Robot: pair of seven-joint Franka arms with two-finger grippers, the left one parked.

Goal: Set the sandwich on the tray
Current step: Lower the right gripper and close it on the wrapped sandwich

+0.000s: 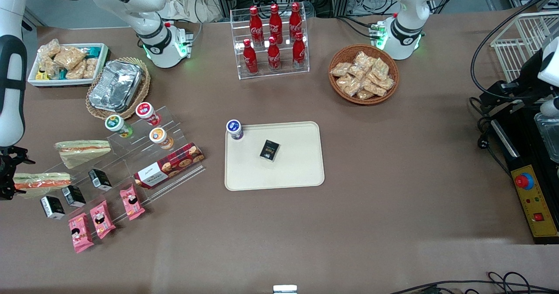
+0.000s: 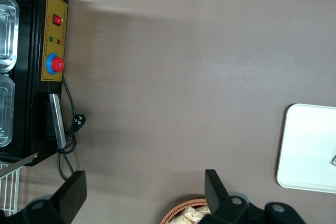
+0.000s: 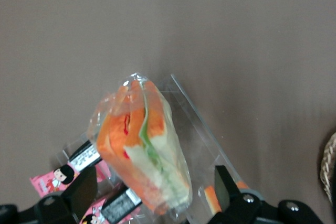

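Gripper: the right arm's gripper [image 1: 8, 184] sits at the edge of the front view, at the working arm's end of the table, right at the sandwich's end. In the right wrist view [image 3: 152, 184] its two fingers [image 3: 79, 192] are spread apart with the sandwich between them, and neither visibly presses on the wrap.
Sandwich: the sandwich [image 1: 41, 181] [image 3: 142, 145], clear-wrapped with a thick orange band and a thin green layer, lies on the clear stepped stand [image 1: 131, 163], well apart from the tray.
Tray: the cream tray [image 1: 297, 171] lies in the middle of the front view. It holds a blue-lidded cup [image 1: 234, 129] in one corner and a small dark box [image 1: 269, 150] near its centre. The print on both is too small to read.
Second sandwich: a paler wedge [image 1: 83, 151] lies on the stand, farther from the front camera than the sandwich.
Stand contents: three cups with green [image 1: 118, 125], red [image 1: 146, 112] and orange [image 1: 159, 136] lids; a red plaid biscuit box [image 1: 169, 165] picturing cookies; three small black boxes [image 1: 73, 195]; three pink packets [image 1: 102, 219] bearing a cartoon face.
Bottle rack: a clear rack [image 1: 269, 69] at the top middle holds six red bottles [image 1: 274, 21] with white Coca-Cola script.
Round basket: a wicker basket [image 1: 391, 91] is full of tan snack packets [image 1: 362, 75].
White bin: the white bin [image 1: 102, 58] holds snack packets too.
Foil tray: a crinkled foil tray [image 1: 117, 85] sits in a shallow wicker basket [image 1: 94, 108] beside the bin.
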